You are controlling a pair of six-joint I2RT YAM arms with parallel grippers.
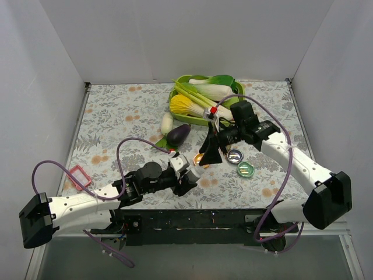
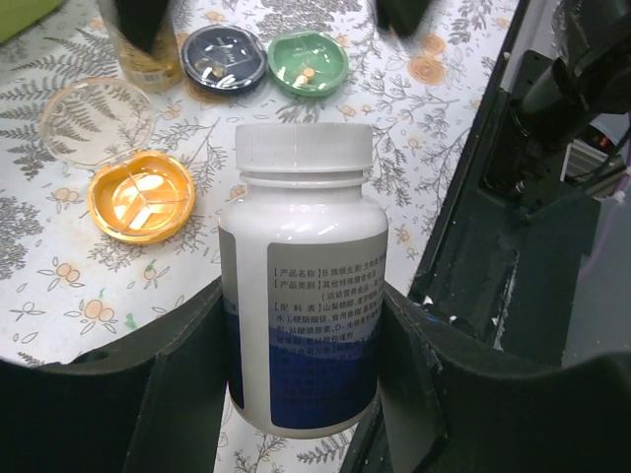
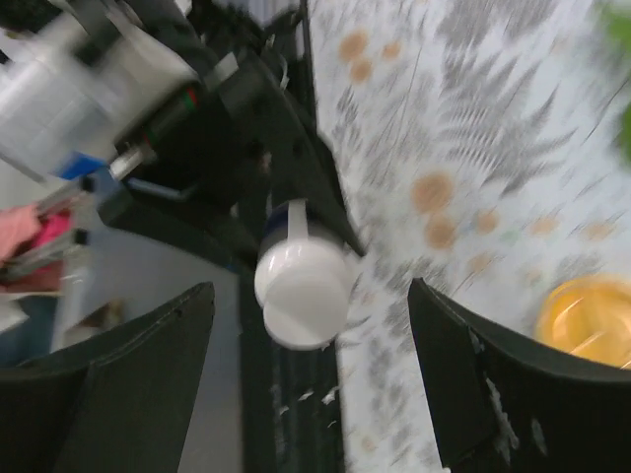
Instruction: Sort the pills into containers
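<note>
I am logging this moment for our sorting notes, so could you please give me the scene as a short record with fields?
left gripper: shut on the white pill bottle, cap on
right gripper: open, holding nothing, near the dishes
orange dish: uncovered, clear lid lying beside it
dark blue dish: small pills visible inside
green dish: one pill visible
right wrist view: blurred

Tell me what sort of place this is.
Probably a lab test booth: plain white walls box in a cloth-covered table, with vegetables in a tray and small pill dishes as props.
</note>
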